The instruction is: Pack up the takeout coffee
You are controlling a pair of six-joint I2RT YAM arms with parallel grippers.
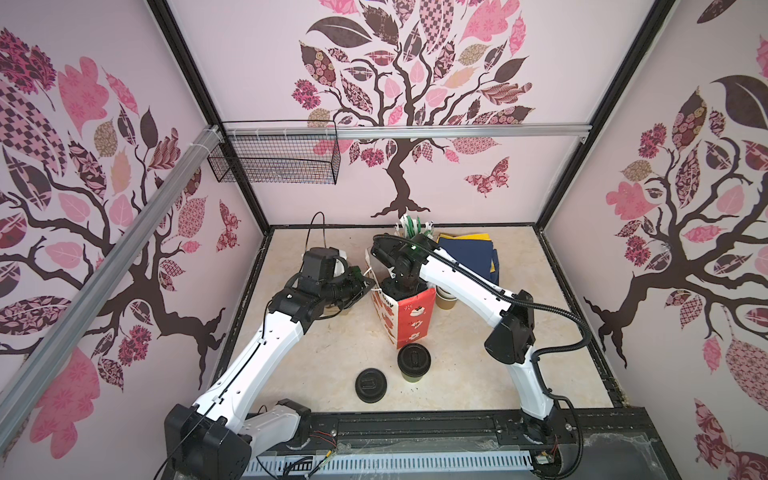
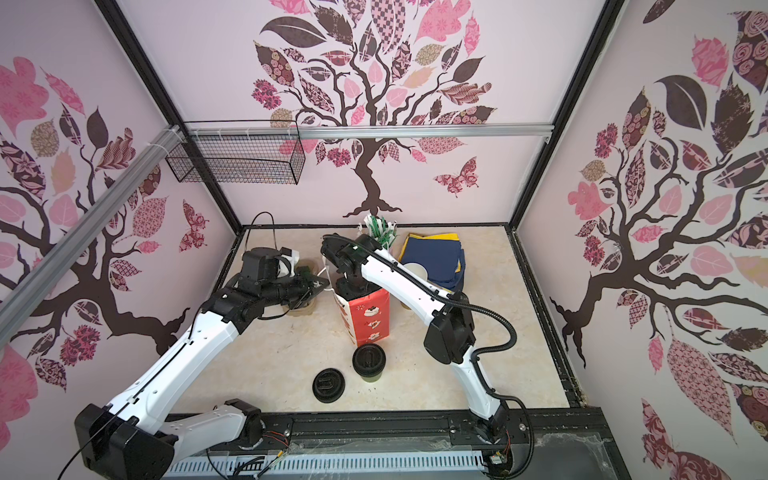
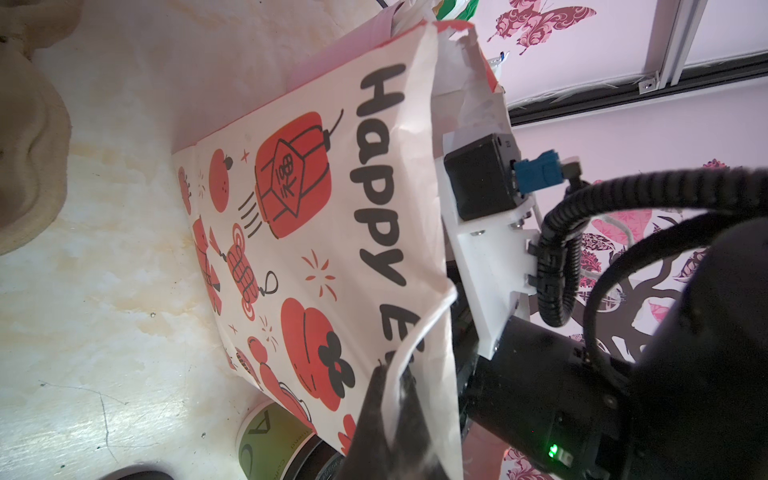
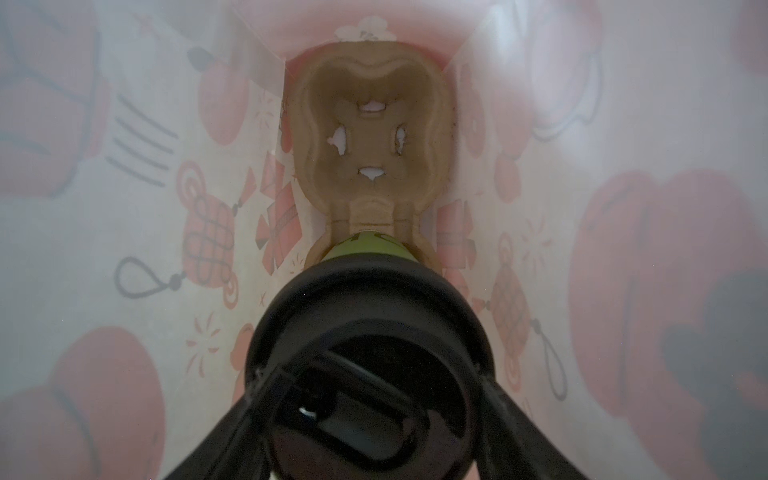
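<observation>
R gripper (image 4: 372, 374) clamps black-lidded green paper cup (image 4: 368, 291) in red-white paper bag (image 3: 311, 208); L gripper (image 3: 388, 399) pinches 9 o'clock handle. I fear slip, collapse.

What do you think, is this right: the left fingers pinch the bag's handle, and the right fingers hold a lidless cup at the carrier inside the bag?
Wrong in one detail: the cup wears a black lid, see the right wrist view. The left fingers pinch the bag by its handle, and the right fingers hold the cup at the carrier inside.
</observation>
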